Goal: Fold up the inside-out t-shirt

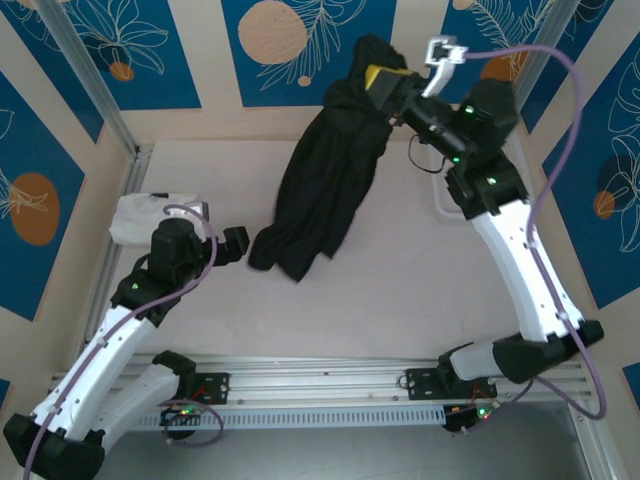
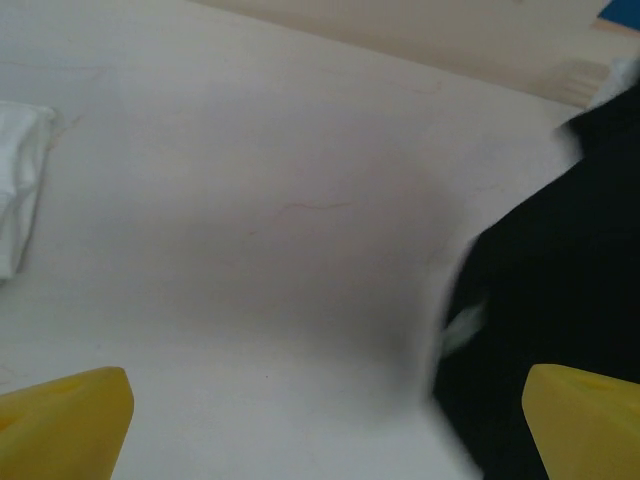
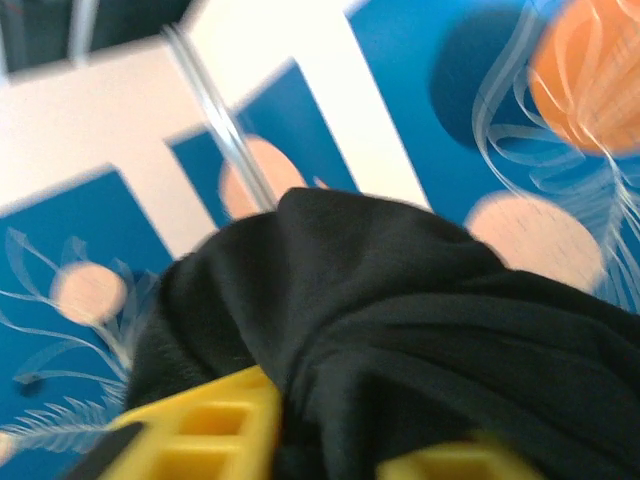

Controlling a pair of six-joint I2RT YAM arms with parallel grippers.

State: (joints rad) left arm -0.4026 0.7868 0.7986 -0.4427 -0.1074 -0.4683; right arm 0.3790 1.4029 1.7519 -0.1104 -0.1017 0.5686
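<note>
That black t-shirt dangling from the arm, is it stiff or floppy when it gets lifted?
Probably very floppy: the t-shirt hangs from the right gripper in limp, bunched folds, its lower end loose above the table. Likely light for its size: one gripper holds it up by a single bunch. It may swing if moved quickly.
</note>
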